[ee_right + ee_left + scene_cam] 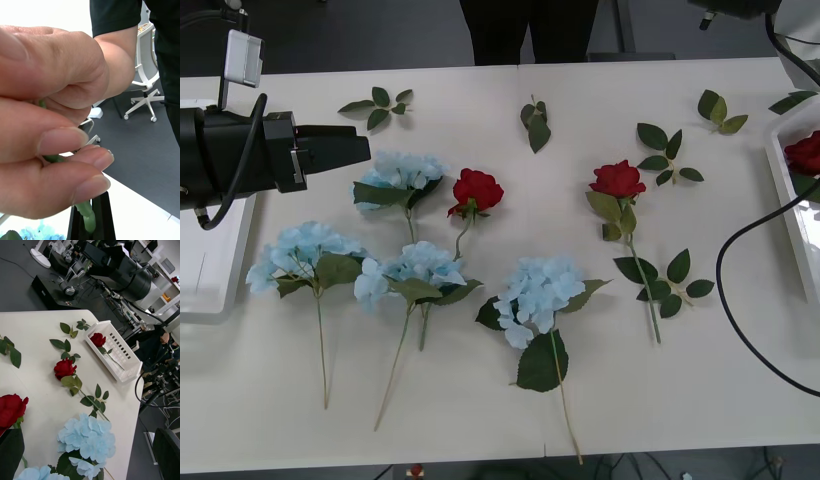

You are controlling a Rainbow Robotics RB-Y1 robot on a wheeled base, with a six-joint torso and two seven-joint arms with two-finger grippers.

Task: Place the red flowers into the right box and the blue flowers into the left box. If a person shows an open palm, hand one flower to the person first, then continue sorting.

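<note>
Two red flowers (pixel 477 190) (pixel 617 180) and several blue flowers (pixel 540 290) lie on the table. A third red flower (pixel 805 152) rests in the right box (pixel 783 190). The left box (pixel 210 275) sits at the left edge, partly under my left arm. My left gripper (pixel 362 148) hovers open near the rear blue flower. My right gripper (pixel 89 210) is shut on a green stem (pixel 89 221), whose bloom is hidden. A person's hand (pixel 48 123) pinches that same stem just above my fingers.
Loose green leaf sprigs (pixel 380 105) (pixel 535 125) (pixel 667 150) lie along the far side of the table. A black cable (pixel 725 300) loops over the right part. In the left wrist view, the right box (pixel 125 363) stands near the table's edge.
</note>
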